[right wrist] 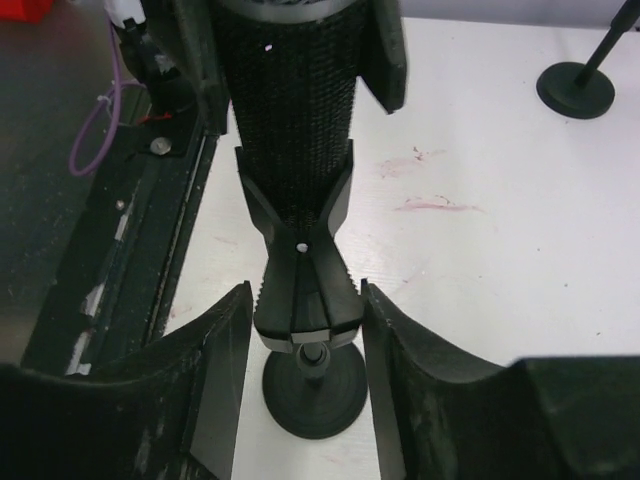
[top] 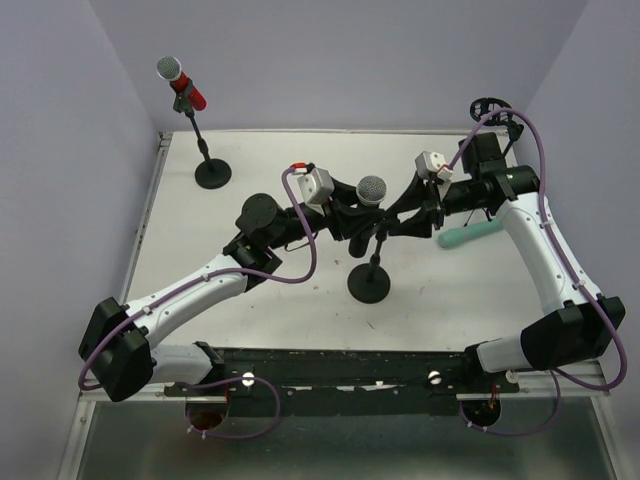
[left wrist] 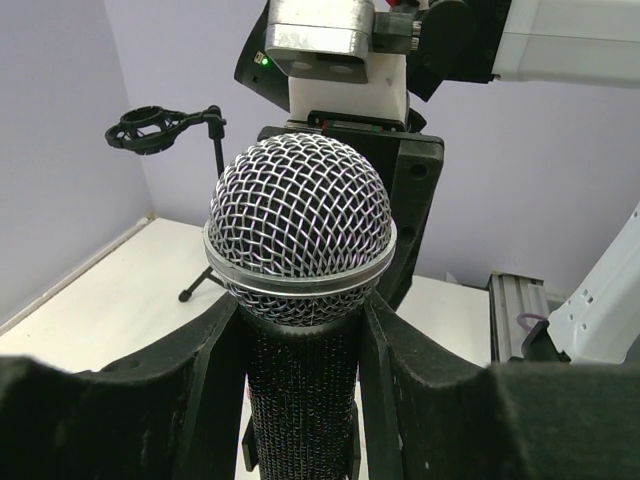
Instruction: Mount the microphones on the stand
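The black microphone with its grey mesh head stands upright over the middle stand. My left gripper is shut on its black body, just under the head. My right gripper is opening around the handles of the stand's clip, and the clip's arms are spread around the microphone body. The red microphone sits clipped in the back-left stand. The mint-green microphone lies on the table, right of my right gripper.
An empty stand with a ring clip stands at the back right corner. The back-left stand's round base also shows in the right wrist view. The middle stand's base is below my right fingers. A black rail runs along the near edge.
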### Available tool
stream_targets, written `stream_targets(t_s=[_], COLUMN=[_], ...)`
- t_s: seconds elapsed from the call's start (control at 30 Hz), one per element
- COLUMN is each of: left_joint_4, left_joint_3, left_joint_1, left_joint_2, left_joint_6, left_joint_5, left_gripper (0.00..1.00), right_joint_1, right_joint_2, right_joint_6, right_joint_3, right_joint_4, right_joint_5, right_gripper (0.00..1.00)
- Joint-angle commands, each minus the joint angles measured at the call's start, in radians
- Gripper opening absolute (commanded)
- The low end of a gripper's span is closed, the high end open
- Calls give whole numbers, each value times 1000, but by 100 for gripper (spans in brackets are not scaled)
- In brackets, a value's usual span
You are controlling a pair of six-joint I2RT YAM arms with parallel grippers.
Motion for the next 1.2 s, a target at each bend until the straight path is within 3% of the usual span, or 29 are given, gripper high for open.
stream_targets(t_s=[0.0, 0.17, 0.2, 0.4, 0.5, 0.63, 0.9, 1.17], left_joint_4=[36, 37, 36, -5, -33, -78, -157, -67], left_joint_3=[-30, -53, -57, -54, -50, -64, -204, -541], left_joint_1=[-1, -3, 0, 0, -1, 0, 6, 26], left_joint_2=[0, -22, -29, -63, -92, -149, -339, -574], left_joint_6=[17, 15, 15, 9, 13, 59, 112, 7], left_joint_5=[-8, -34, -37, -82, -115, -145, -249, -177], left_gripper=[0, 4, 9, 68, 85, 97, 98, 98], right_joint_1=[10, 10, 9, 10, 10, 7, -30, -89], right_joint_2=[9, 7, 6, 4, 1, -2, -22, -56], right_joint_6=[8, 21, 24, 32, 64, 116, 244, 225], right_joint_3=[-2, -4, -7, -10, -17, -25, -74, -194], right_joint_4=[-48, -39, -37, -25, 7, 59, 199, 303], right_joint_5=[-6, -6, -8, -2, 12, 24, 41, -25], right_gripper=[62, 89, 91, 100, 100, 99, 100, 100])
